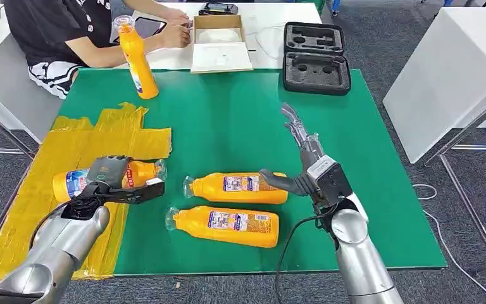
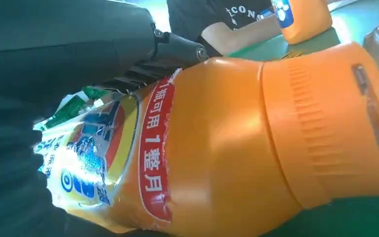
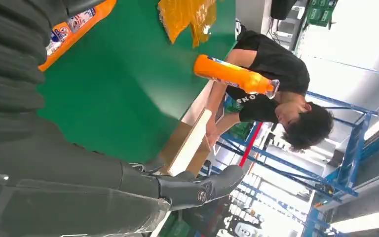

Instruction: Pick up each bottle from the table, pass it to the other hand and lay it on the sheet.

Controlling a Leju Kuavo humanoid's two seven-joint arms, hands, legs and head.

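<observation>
Over the yellow sheet [image 1: 69, 149] at the table's left, my left hand [image 1: 109, 182] grips an orange bottle [image 1: 140, 171] lying on its side, cap toward the table's middle. The left wrist view shows the same bottle [image 2: 227, 148] close up against the dark hand [image 2: 79, 39]. Two more orange bottles [image 1: 237, 188] [image 1: 224, 225] lie side by side on the green mat [image 1: 240, 120]. A fourth bottle [image 1: 136, 60] stands upright at the far left edge. My right hand [image 1: 304, 161] hovers empty just right of the two lying bottles, fingers stretched out, thumb pointing at the farther one's base.
A person in a black shirt [image 1: 57, 25] sits at the far left corner, hands by a cardboard box [image 1: 218, 41]. A black foam case [image 1: 316, 57] lies at the far right edge of the mat. A white table [image 1: 449, 69] stands to the right.
</observation>
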